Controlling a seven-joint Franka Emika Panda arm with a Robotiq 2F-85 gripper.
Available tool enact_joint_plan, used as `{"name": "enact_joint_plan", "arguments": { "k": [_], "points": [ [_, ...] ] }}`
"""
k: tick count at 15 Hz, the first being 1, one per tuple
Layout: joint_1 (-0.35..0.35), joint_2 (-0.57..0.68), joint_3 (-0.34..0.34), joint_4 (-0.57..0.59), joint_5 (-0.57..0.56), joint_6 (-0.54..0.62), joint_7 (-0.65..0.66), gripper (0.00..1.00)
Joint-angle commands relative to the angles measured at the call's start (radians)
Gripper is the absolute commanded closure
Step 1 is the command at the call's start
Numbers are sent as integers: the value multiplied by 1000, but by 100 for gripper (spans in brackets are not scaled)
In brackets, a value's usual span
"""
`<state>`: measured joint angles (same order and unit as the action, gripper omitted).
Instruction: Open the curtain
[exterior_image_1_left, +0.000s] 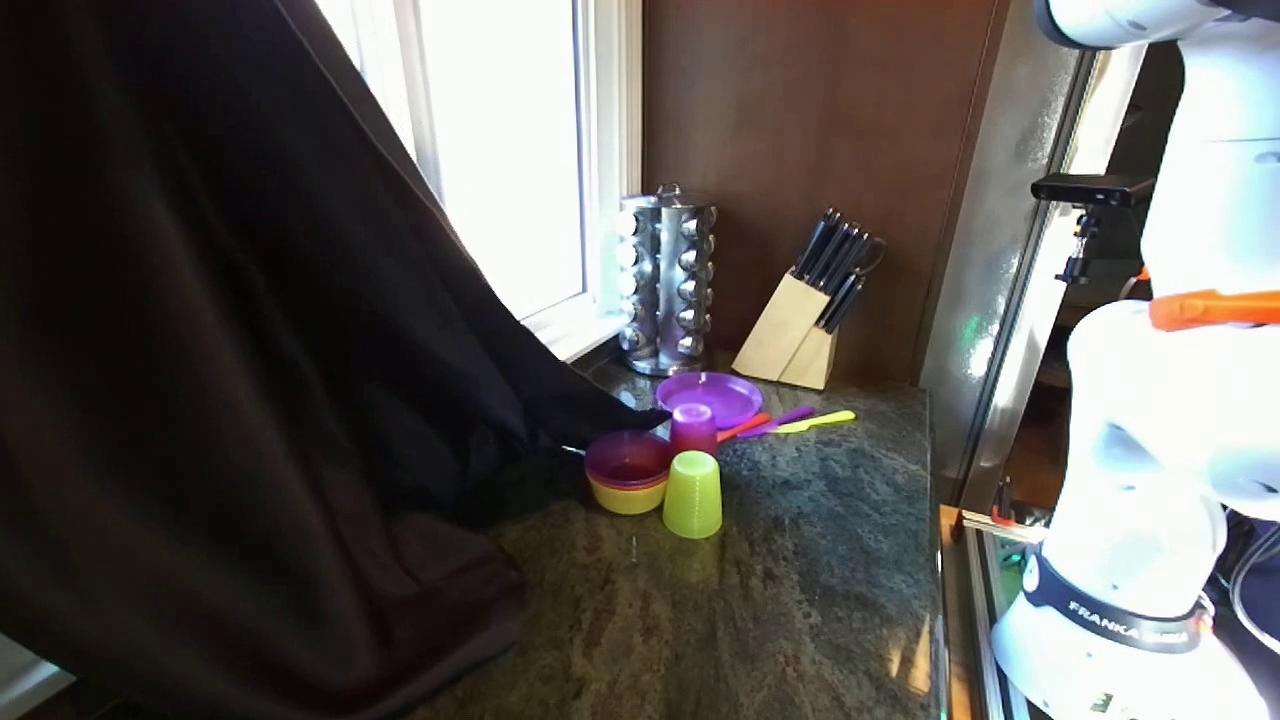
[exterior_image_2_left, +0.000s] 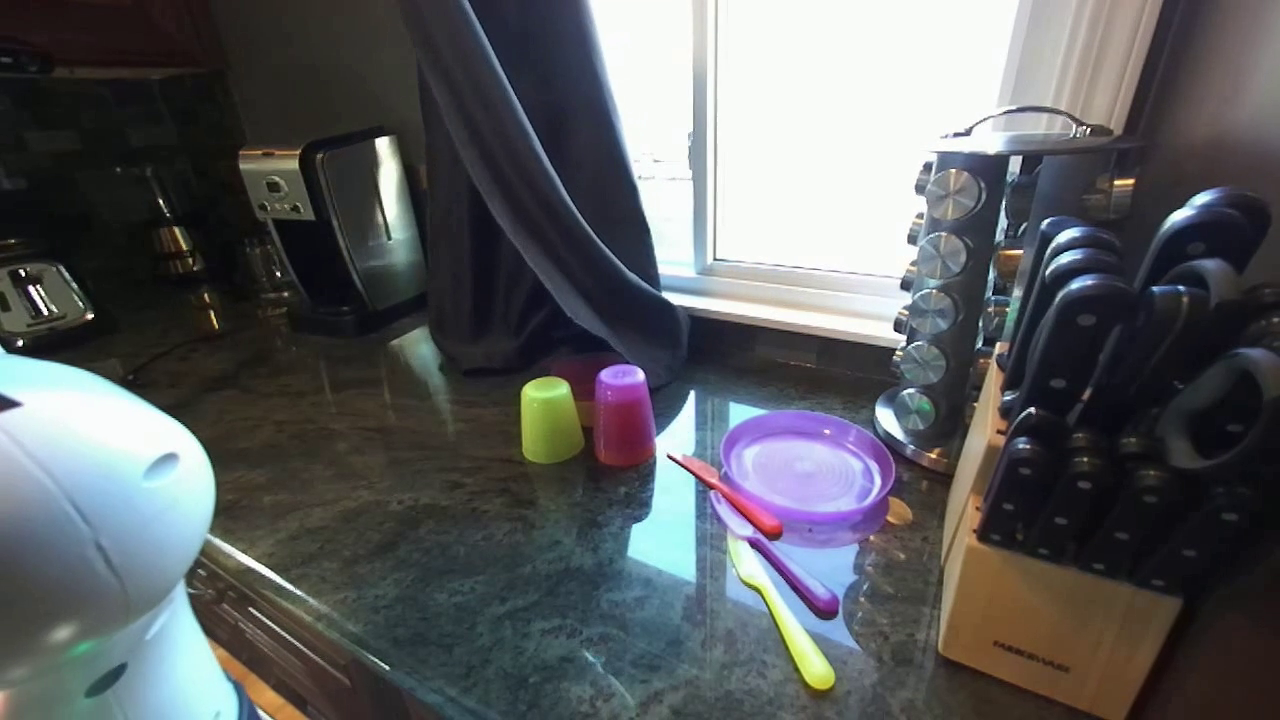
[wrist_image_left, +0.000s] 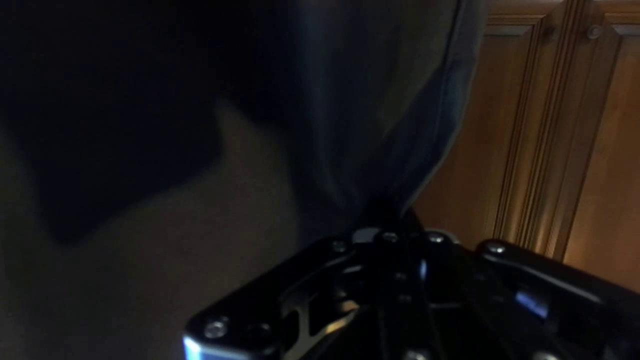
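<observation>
Tapering into the pinch of the claw (wrist_image_left: 392, 222), the curtain (wrist_image_left: 345, 125).

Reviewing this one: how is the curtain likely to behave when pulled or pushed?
The curtain is probably floppy: it drapes in soft folds and, in the wrist view, gathers at the pincer. It may be fairly heavy overall, being large and seemingly opaque against the window. Dragged sideways, it could nudge the bowls close beside it.
</observation>
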<state>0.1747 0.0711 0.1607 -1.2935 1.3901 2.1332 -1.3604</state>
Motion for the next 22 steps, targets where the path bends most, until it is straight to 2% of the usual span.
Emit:
{"name": "enact_joint_plan", "arguments": {
  "k": [1,10,11,13,17,21,22],
  "points": [
    [41,48,41,-32,-39,-62,-43,99],
    [35,96,73,12,29,-104,-35,99],
    [32,93,66,14,9,-105,-20,73],
    [21,82,53,3,-50,-154,7,66],
    [2,26,25,-43,-210,-312,135,34],
    [-31,-91,-30,-64,-388,-380,274,4],
    [-45,-129,-45,-69,-423,-412,322,1]
  ]
}}
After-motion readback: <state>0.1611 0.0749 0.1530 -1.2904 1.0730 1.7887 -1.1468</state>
